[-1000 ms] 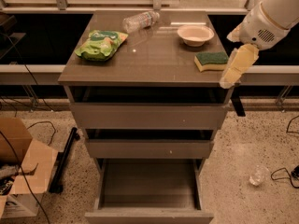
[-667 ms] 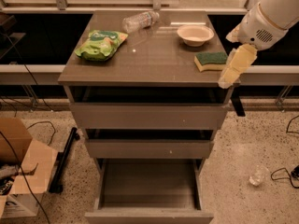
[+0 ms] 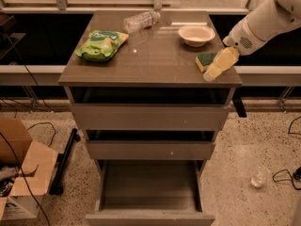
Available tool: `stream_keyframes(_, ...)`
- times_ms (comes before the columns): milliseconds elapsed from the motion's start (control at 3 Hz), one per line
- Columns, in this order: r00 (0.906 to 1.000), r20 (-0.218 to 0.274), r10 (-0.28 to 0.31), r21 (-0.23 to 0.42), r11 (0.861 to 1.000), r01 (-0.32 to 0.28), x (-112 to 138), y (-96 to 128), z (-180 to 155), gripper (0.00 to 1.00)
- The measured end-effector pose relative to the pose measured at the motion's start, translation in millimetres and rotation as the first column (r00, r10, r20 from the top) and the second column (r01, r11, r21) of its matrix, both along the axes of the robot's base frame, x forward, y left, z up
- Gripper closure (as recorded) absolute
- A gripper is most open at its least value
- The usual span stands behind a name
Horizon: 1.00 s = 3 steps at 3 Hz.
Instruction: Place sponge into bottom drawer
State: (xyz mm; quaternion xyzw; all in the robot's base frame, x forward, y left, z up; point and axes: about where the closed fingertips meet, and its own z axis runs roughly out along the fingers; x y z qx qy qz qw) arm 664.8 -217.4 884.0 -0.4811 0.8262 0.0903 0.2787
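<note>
The gripper (image 3: 210,74) is open; it carries nothing. The drawer (image 3: 149,185), below-left of the sponge (image 3: 204,59), is pulled out. The gripper sits just right of the sponge, having moved across and down this past second, and the grasp is still pending.

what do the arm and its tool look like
The arm is a smooth white rounded shell, with a small round patch of dark dots near its wrist end. The tool is pale cream-yellow, slim and tapering. It is over the right front corner of the cabinet top, beside the sponge. No cables or sleeves show.
</note>
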Motion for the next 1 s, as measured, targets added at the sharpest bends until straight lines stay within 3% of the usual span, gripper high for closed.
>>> stream_keyframes(667, 0.9929, 0.022, -0.117, 0.032, 0.993, 0.116, 56, -19, -14, 0.0)
stream_keyframes(1000, 0.9859, -0.007, -0.167, 0.039, 0.985, 0.167, 75, -29, -32, 0.0)
